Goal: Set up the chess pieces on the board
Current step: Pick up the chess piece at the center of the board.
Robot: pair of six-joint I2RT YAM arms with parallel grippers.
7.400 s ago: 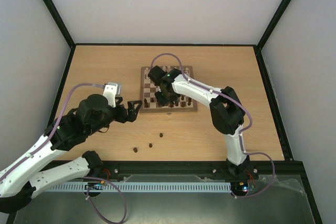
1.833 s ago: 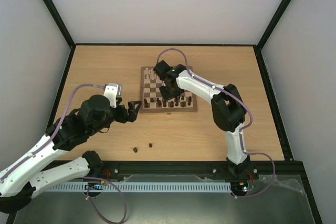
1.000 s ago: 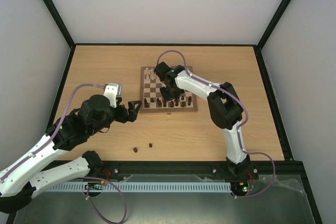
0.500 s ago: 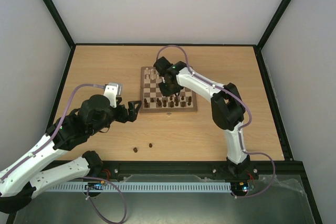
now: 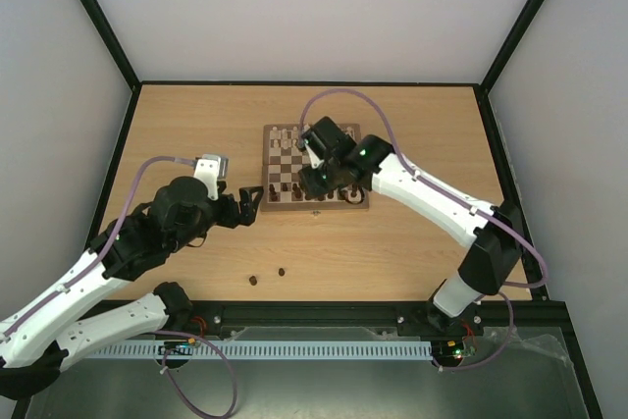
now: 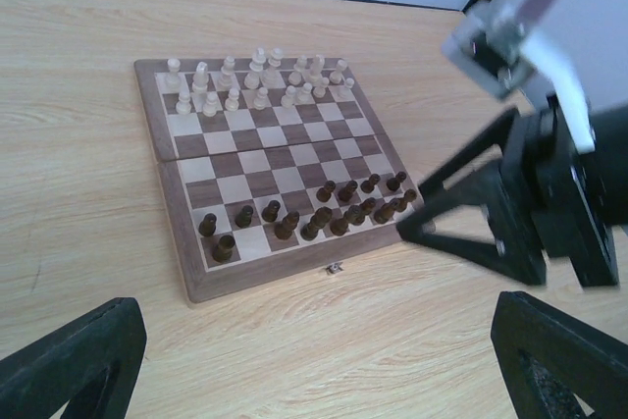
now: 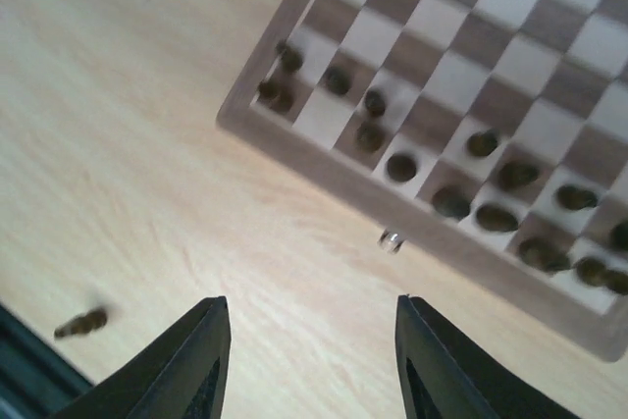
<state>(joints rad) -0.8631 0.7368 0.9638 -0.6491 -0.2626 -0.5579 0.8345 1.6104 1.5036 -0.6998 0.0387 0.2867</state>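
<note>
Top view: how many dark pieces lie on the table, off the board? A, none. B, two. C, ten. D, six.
B: one dark piece and a second piece lie on the table, apart from each other and on the near side of the board.

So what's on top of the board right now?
On the board, cream-white pieces stand on the far rows and dark chess pieces on the near rows. From above, the right gripper hides some squares.
</note>
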